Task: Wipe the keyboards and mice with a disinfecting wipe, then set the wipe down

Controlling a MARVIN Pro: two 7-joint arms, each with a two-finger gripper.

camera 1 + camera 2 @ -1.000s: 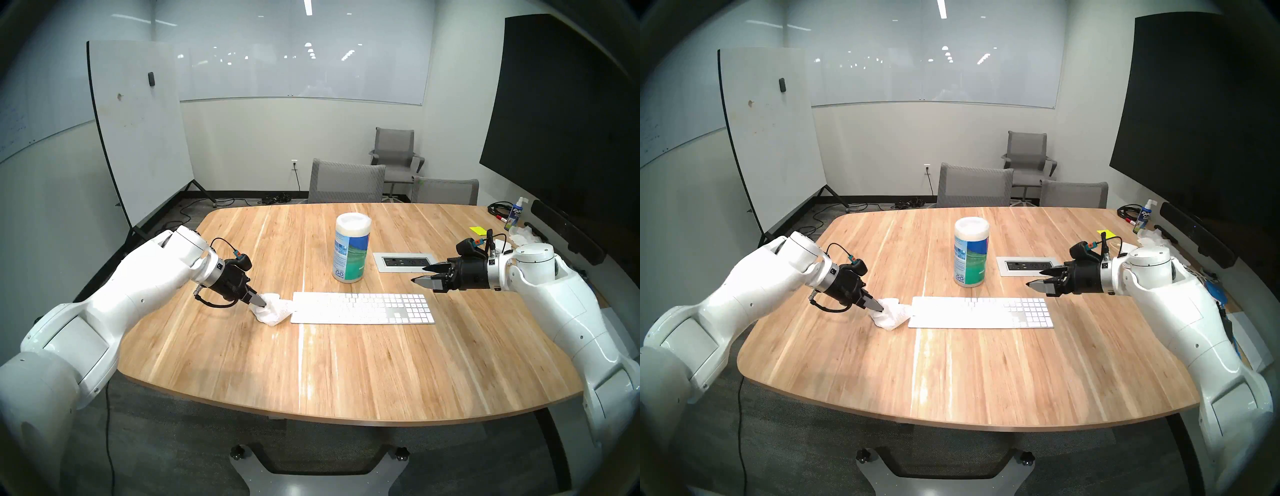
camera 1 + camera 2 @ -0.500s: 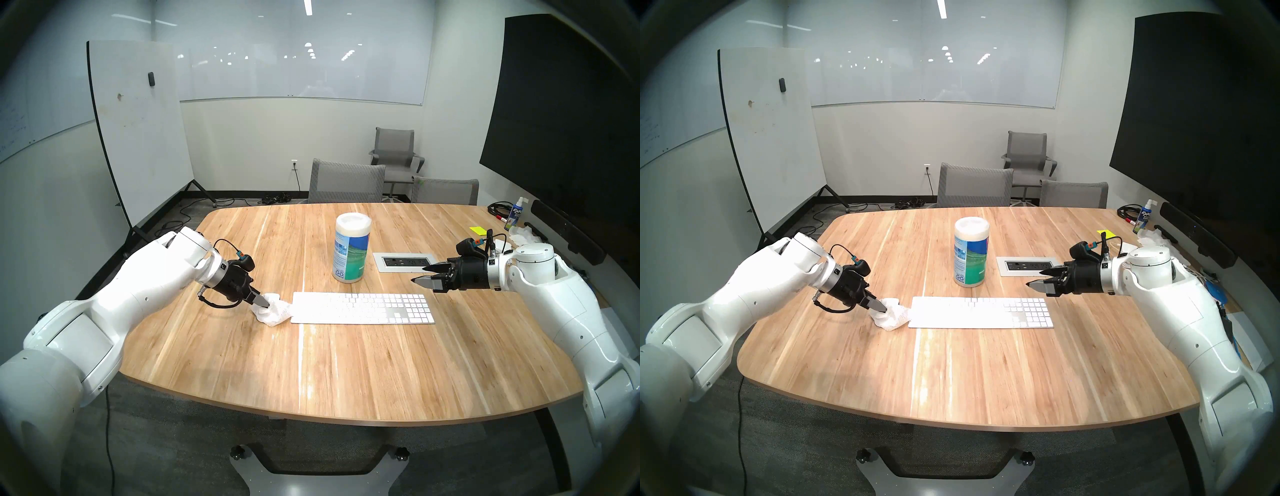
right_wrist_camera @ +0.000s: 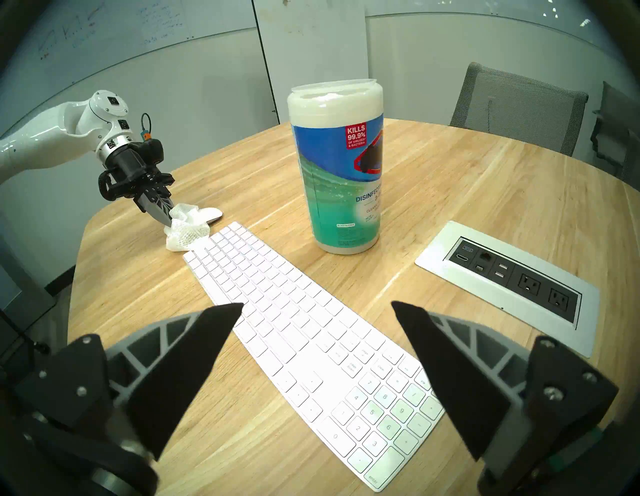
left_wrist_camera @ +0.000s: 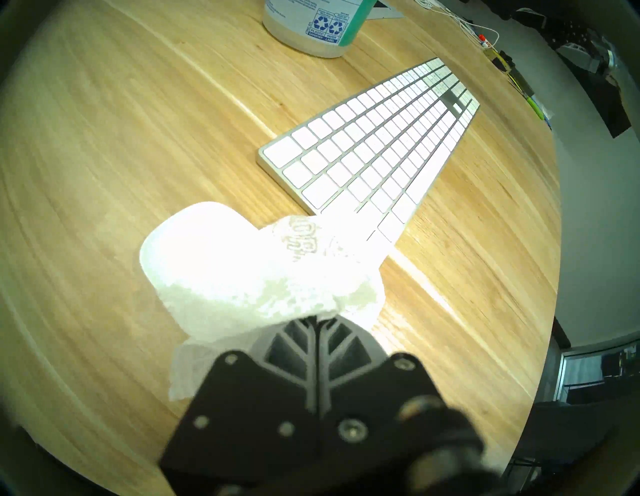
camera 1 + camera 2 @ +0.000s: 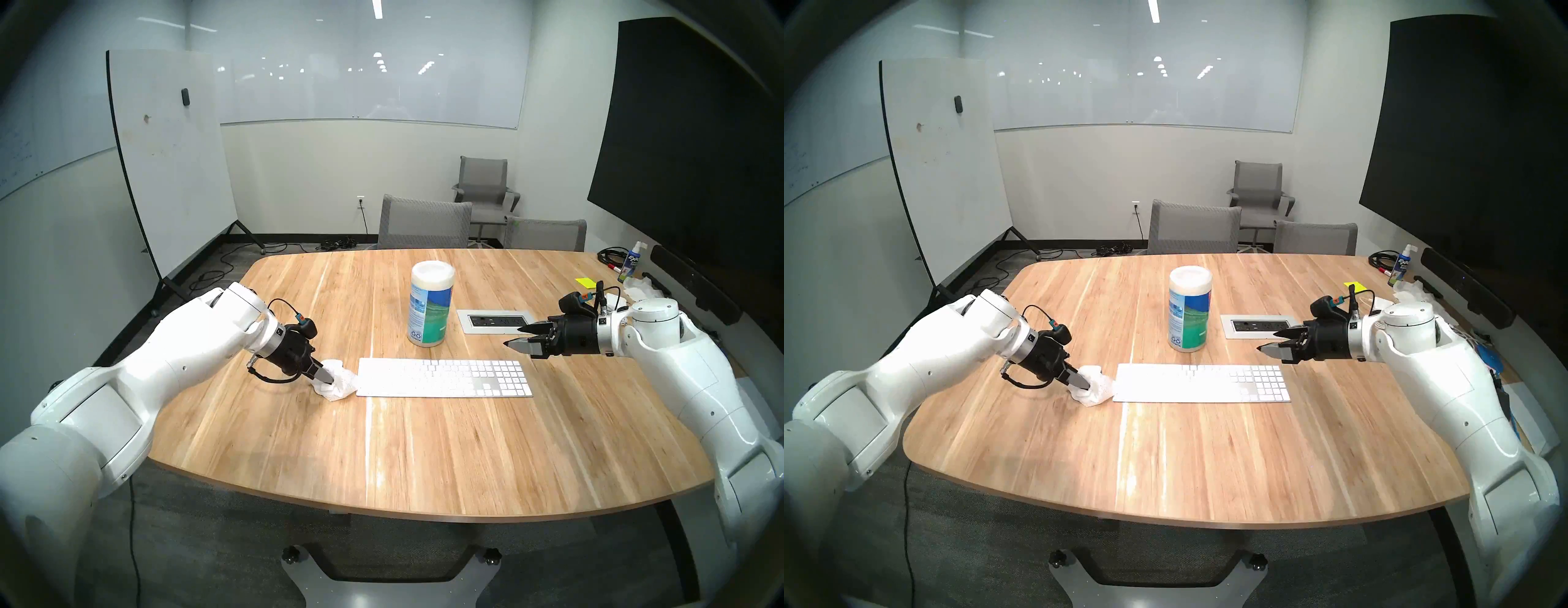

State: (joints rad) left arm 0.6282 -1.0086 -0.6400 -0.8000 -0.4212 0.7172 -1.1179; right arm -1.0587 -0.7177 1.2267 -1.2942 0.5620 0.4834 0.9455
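Desk point(image 5: 424, 458): pale wood, rounded corners; near edge partly cut off by both arms in the head views.

Keyboard point(image 5: 444, 378): long, slim, white, flat at mid-desk, number pad at its right end. Key legends readable only at the number pad in the right wrist view; washed out to glare in the left wrist view.

Mouse point(image 4: 194, 235): small white oval, just left of the keyboard's left end. Largely draped by the wipe; only its far, rounded end shows. In the head views it cannot be told from the cloth.

Wipe point(image 5: 339, 381): white, textured, bunched over the mouse, its right fold reaching the keyboard's left corner. Overexposed in the left wrist view, so its edge against the mouse is hard to trace.

Left gripper point(image 5: 326, 375): angled down to the right, fingers point(image 4: 313, 332) pressed together and pinching the wipe. The fingertips themselves are buried in cloth.

Right gripper point(image 5: 519, 337): held above the desk past the keyboard's right end, fingers spread wide, nothing between them.

Canister point(image 5: 430, 303): white lid, blue-green label, upright beyond the keyboard; label text partly turned out of view.

Power panel point(image 5: 494, 320): set in the desk, right of the canister.

Spray bottle point(image 5: 632, 261): far right corner, beside crumpled tissue point(image 5: 640, 288) partly hidden by the right arm.
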